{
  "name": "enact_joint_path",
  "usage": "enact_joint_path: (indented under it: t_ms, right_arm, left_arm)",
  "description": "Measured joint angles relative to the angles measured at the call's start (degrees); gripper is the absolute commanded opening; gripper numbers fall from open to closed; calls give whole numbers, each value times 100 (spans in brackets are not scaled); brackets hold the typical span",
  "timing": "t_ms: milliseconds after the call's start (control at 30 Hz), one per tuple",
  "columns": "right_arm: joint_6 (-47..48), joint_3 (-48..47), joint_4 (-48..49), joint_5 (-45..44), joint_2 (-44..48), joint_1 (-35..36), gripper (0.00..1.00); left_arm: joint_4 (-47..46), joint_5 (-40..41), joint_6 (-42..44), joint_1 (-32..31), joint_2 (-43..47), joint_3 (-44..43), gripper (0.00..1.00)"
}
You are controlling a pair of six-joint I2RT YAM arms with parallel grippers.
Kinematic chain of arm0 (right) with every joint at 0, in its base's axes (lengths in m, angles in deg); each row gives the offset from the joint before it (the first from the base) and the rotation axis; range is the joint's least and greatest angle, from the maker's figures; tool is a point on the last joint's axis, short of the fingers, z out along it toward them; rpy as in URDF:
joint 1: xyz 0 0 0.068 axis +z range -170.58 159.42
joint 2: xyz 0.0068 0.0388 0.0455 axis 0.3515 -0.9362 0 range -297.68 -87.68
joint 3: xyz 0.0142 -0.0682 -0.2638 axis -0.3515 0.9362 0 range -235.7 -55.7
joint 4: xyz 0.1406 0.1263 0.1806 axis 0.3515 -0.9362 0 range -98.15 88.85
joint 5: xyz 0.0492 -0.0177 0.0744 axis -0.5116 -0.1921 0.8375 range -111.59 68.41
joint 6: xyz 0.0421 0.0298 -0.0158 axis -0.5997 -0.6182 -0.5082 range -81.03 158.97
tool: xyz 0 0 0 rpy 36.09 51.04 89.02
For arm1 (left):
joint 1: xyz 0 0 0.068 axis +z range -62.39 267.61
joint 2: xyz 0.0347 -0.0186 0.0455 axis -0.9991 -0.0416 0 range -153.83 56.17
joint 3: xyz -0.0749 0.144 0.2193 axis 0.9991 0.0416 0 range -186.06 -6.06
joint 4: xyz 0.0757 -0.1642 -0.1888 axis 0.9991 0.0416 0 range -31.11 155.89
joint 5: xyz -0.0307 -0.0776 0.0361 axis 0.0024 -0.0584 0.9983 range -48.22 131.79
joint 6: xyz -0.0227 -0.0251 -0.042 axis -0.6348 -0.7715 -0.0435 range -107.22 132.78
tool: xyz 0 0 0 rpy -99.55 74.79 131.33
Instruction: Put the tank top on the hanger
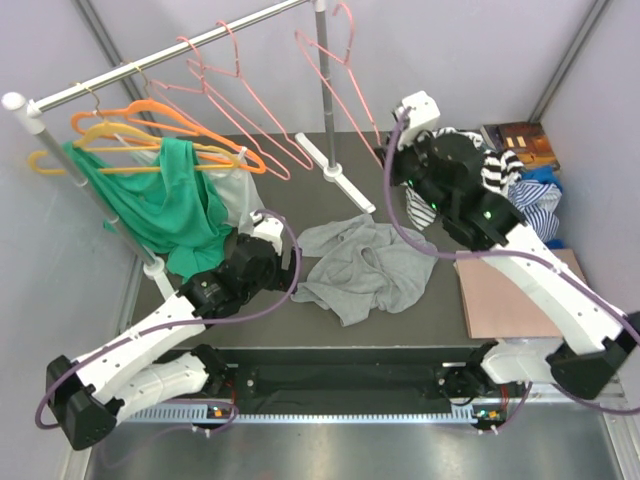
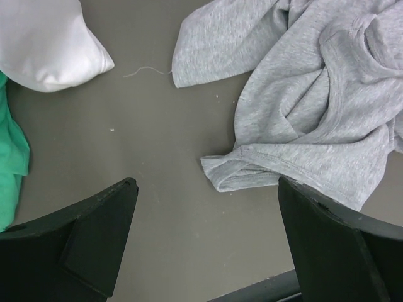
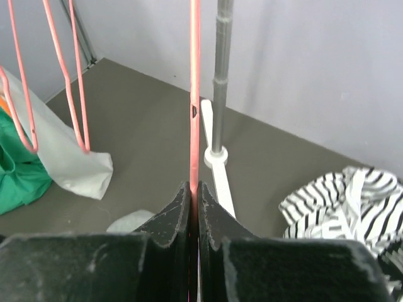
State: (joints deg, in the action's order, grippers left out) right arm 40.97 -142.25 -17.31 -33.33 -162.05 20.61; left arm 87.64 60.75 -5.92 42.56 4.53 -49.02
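One tank top (image 1: 365, 265) lies crumpled on the surface (image 1: 420, 320) between my two arms, grey, its straps folded into the heap. My left tool (image 1: 283, 243) hovers just beside its left edge, jaws wide, nothing between them. In the left wrist view that tool (image 2: 206, 187) looks down on a folded hem of the tank top (image 2: 315, 94); one finger (image 2: 334, 239) stands at the cloth's edge and the other over bare surface (image 2: 157, 145).

My right tool (image 1: 390, 152) is up at the back, clamped tight on the hanger (image 1: 335, 85), a thin pink wire one, gripped low on its frame with the hook uppermost. The right wrist view shows the wire (image 3: 194, 94) running straight up out of the closed fingers (image 3: 173, 217).

Beside the hanger stands the rack's post (image 1: 322, 90). More pink hangers (image 1: 225, 90) hang on the rail (image 1: 170, 55), then an orange one (image 1: 150, 125) and a yellow one (image 1: 105, 135). A green garment (image 1: 165, 205) and a white garment (image 1: 238, 185) hang left of the tank top. A striped garment (image 1: 505, 170) lies behind my right arm, with a cardboard sheet (image 1: 510, 295) nearer me.
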Motion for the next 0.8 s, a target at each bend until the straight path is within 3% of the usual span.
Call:
enact_joint_path:
  t_ms: [167,300,367,633,800]
  right_arm:
    - [-570,1478,-306,-319,1250,72,0]
    - [-1145,2470,-822,-433,2262,122,0]
    - [-1364,2747,-1126,-435,2649,151,0]
    - [-2000,3329,-2216,-417,3860,210,0]
    - [-2188,3639,-2457,-354,4142,216,0]
  left_arm:
    - [-256,-24,-426,0,-46,273,96]
    - [-581,-107,-750,0,-179,778,87]
    - [-706,-168,-831,0,-317,929,82]
    - [-988,-142,-1480,2,-839,1279,78]
    - [-1294,0,-1987,50,-855,1532,63]
